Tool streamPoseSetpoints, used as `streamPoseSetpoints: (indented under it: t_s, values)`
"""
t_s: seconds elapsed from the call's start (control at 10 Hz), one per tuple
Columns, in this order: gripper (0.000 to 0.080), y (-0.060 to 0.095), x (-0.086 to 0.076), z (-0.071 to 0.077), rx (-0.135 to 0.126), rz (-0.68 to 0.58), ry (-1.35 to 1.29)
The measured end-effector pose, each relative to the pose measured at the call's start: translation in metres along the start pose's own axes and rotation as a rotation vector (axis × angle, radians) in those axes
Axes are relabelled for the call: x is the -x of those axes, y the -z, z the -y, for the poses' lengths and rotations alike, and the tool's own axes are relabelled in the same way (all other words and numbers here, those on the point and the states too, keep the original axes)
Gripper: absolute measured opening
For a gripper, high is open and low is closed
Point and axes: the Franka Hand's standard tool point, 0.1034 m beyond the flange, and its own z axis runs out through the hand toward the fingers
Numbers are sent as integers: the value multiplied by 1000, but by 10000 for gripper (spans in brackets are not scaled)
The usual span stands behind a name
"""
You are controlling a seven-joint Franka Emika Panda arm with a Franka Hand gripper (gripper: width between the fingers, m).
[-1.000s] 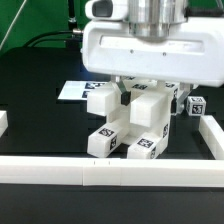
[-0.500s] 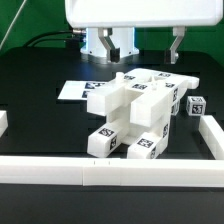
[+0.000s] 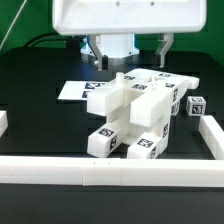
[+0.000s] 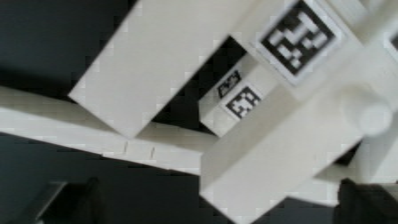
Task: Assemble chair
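The white chair parts (image 3: 130, 108) stand joined in a cluster at the middle of the black table, with black-and-white tags on their top and side faces. A small tagged cube (image 3: 196, 104) sits apart at the exterior view's right. My gripper (image 3: 134, 55) hangs above and behind the cluster, open and empty, with its dark fingers (image 3: 166, 50) spread wide and clear of the parts. In the wrist view the tagged white parts (image 4: 196, 80) fill the picture close below, and the gripper (image 4: 214, 205) holds nothing between its fingertips (image 4: 64, 200).
The marker board (image 3: 70, 90) lies flat behind the cluster at the exterior view's left. Low white border rails run along the front (image 3: 110, 170), the right (image 3: 212, 135) and the left (image 3: 3, 122).
My gripper has risen from low over the chair parts to well above them. The parts have stayed where they were.
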Motion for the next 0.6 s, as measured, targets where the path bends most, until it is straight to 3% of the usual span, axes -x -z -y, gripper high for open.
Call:
streamPoseSetpoints:
  t_s: [0.5, 0.6]
  values:
    - [649, -1, 4, -3, 1, 6, 335]
    - [649, 5, 16, -3, -8, 6, 441]
